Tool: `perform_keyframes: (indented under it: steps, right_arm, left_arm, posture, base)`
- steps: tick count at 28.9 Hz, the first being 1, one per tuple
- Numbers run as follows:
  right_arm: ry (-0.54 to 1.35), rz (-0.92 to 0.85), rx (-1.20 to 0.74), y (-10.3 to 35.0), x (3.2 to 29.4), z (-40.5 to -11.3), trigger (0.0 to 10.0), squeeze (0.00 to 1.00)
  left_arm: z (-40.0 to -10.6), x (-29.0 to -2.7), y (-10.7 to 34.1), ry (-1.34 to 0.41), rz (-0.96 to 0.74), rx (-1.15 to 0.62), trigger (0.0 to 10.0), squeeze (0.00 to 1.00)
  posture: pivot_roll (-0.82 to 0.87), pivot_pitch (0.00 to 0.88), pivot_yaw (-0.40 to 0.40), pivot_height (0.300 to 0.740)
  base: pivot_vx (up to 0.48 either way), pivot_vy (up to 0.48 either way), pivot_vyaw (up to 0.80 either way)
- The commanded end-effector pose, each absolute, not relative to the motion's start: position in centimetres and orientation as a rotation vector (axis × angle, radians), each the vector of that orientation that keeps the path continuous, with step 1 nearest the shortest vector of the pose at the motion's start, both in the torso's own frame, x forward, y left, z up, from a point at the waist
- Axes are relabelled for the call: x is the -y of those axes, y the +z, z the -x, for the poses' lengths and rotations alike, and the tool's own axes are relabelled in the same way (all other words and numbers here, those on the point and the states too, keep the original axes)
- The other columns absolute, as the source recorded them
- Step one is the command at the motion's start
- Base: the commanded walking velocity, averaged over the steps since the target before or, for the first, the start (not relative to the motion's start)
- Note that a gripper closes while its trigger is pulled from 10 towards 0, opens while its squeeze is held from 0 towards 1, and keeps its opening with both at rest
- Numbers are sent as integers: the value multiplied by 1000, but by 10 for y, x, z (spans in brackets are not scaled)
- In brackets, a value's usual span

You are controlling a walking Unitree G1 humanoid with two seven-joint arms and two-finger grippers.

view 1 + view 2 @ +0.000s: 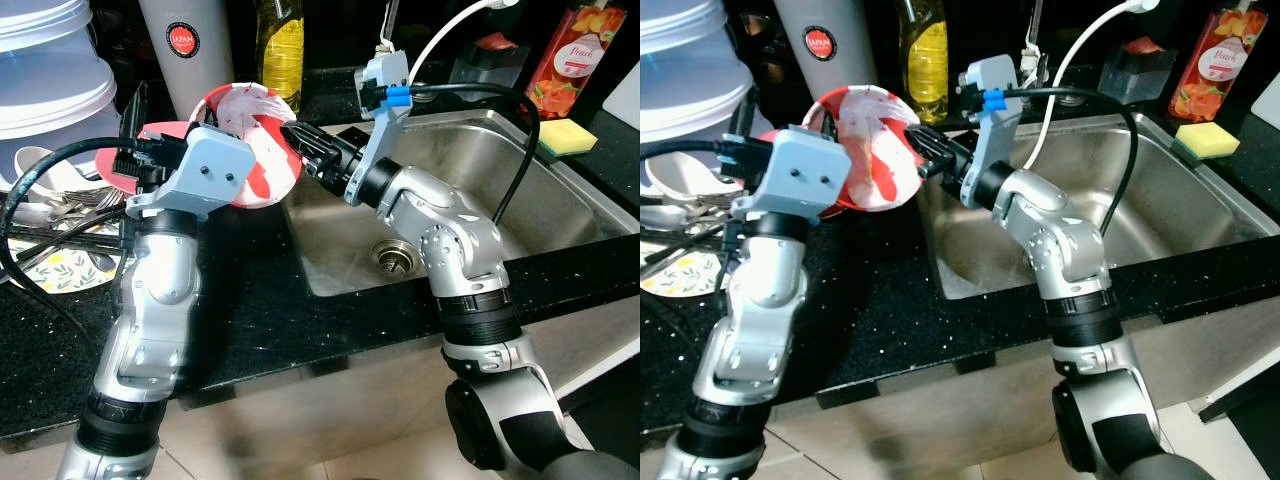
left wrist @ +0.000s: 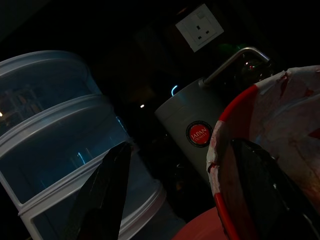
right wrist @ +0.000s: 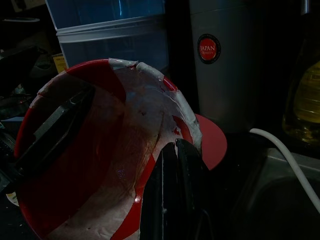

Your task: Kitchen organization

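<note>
I am working left to right, using the stainless steel sink basin [image 1: 520,190] as the reference landmark.

Far to the left of the sink, stacked translucent plastic containers [image 1: 45,70] are standing above a drying area with a patterned plate [image 1: 65,268] and loose cutlery [image 1: 60,205]. A tall grey cylindrical canister with a red round label [image 1: 190,50] is standing behind the sink's left edge, with a yellow oil bottle [image 1: 282,45] beside it.

I am holding the red-and-white round plastic bowl [image 1: 255,140], tilted on edge, in the air just left of the sink's rim. My left gripper [image 2: 175,190] is straddling the bowl's rim, one finger inside and one outside; I cannot tell whether the fingers are bearing on the wall. My right gripper [image 3: 175,195] is meeting the opposite rim with its fingers pressed together at the edge; I cannot tell whether the rim is pinched between them.

To do this step well, I judge that one gripper should have a confirmed clamp before the other lets go, and that the bowl should travel slowly and stay clear of the canister.

Past the sink's right edge, a yellow sponge [image 1: 568,135] and a pink bottle [image 1: 590,50] are sitting.
</note>
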State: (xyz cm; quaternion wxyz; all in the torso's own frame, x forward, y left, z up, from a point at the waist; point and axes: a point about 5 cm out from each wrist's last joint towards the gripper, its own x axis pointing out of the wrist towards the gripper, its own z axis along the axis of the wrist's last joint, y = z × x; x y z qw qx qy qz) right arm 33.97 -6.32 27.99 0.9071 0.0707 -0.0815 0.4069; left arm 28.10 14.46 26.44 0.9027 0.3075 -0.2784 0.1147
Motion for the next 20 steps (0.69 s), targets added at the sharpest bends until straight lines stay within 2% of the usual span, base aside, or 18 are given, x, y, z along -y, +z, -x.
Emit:
perform_keyframes:
  steps: [1, 5, 6, 7, 8, 11, 12, 14, 15, 16, 18, 19, 20]
  right_arm:
    - [810, -152, 157, 276, 67, -343, 10000, 0]
    - [806, -147, 153, 275, 67, -343, 10000, 0]
    - [808, -151, 152, 274, 67, -343, 4706, 0]
    - [808, -151, 152, 274, 67, -343, 4706, 0]
    - [820, -158, 161, 274, 67, -342, 0, 0]
    - [837, -164, 169, 275, 67, -339, 0, 0]
    - [829, -154, 165, 275, 67, -340, 706, 0]
    - [826, -151, 165, 275, 67, -340, 706, 0]
    - [819, -147, 163, 275, 67, -341, 10000, 0]
    - [815, -154, 172, 276, 68, -341, 0, 0]
    - [825, -153, 184, 278, 68, -342, 0, 0]
    - [818, -144, 181, 278, 67, -343, 4784, 0]
    - [805, -133, 180, 279, 67, -344, 10000, 0]
  left_arm:
    - [-279, -143, 269, 238, -620, 609, 10000, 0]
    - [-279, -143, 269, 239, -619, 609, 10000, 0]
    - [-279, -143, 269, 238, -619, 611, 10000, 0]
    - [-279, -143, 269, 238, -619, 611, 10000, 0]
    - [-279, -142, 269, 238, -618, 611, 10000, 0]
    - [-279, -142, 269, 235, -618, 612, 10000, 0]
    - [-279, -142, 269, 233, -617, 613, 10000, 0]
    - [-279, -142, 269, 232, -617, 614, 10000, 0]
    - [-279, -142, 269, 231, -617, 614, 10000, 0]
    - [-279, -141, 269, 231, -616, 614, 10000, 0]
    - [-280, -141, 269, 230, -616, 613, 10000, 0]
    - [-280, -142, 269, 231, -615, 612, 10000, 0]
    - [-281, -142, 268, 233, -613, 609, 10000, 0]
  posture:
    - [10, 0, -46, 740]
    - [6, 0, -48, 740]
    - [6, 0, -49, 740]
    - [6, 0, -49, 740]
    - [5, 0, -48, 740]
    - [1, 0, -45, 740]
    - [1, 0, -45, 740]
    - [1, 0, -45, 740]
    - [-2, 0, -45, 740]
    - [-2, 0, -45, 740]
    - [-3, 0, -44, 740]
    - [-6, 0, -43, 740]
    - [-6, 0, -43, 740]
  base:
    - [0, 0, 0]
    - [0, 0, 0]
    - [0, 0, 0]
    - [0, 0, 0]
    - [0, 0, 0]
    - [0, 0, 0]
    - [0, 0, 0]
    - [0, 0, 0]
    - [0, 0, 0]
    - [0, 0, 0]
    - [0, 0, 0]
    - [0, 0, 0]
    - [0, 0, 0]
